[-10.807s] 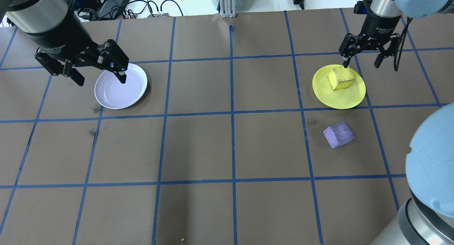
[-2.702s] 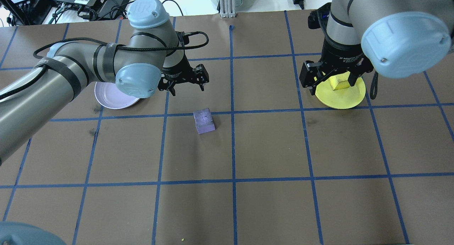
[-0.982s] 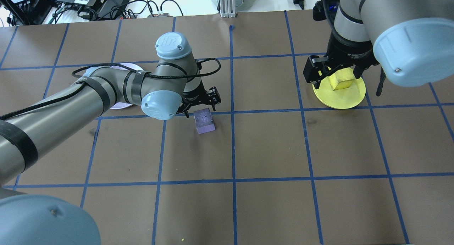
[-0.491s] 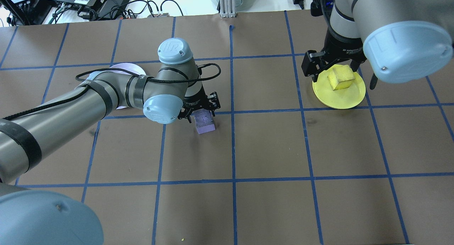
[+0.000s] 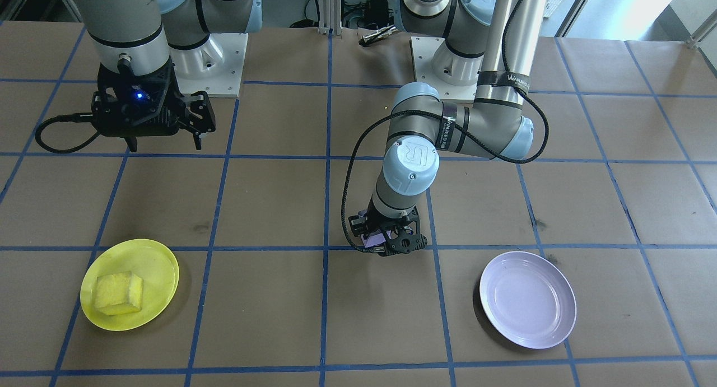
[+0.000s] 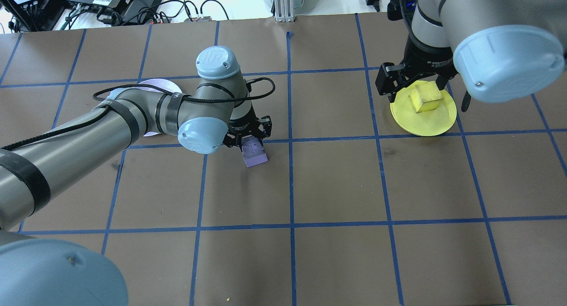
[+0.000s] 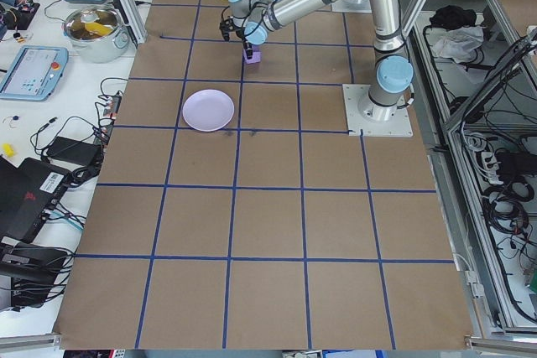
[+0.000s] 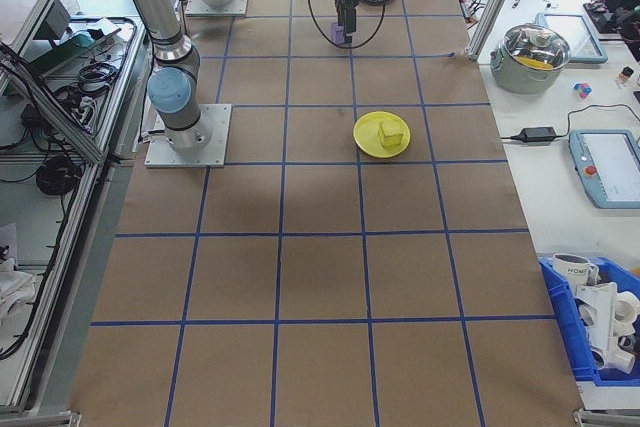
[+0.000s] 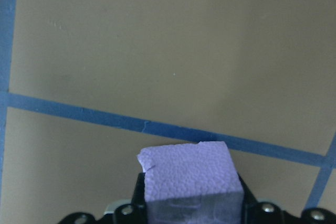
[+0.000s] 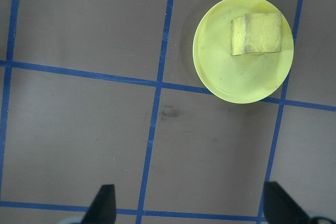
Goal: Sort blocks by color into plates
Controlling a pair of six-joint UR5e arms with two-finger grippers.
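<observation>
We see even, bright indoor light from above across every view, and the brown table (image 6: 336, 186) shows no glare. Shadows are soft and short, hugging the lavender plate (image 5: 527, 299) and yellow plate (image 5: 130, 283). The exterior views are sharp. In the left wrist view the purple block (image 9: 191, 179) looks slightly soft up close.

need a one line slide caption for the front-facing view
Left pincer closes around the purple block at mid-table; the yellow block sits in the yellow plate, the lavender plate empty.
</observation>
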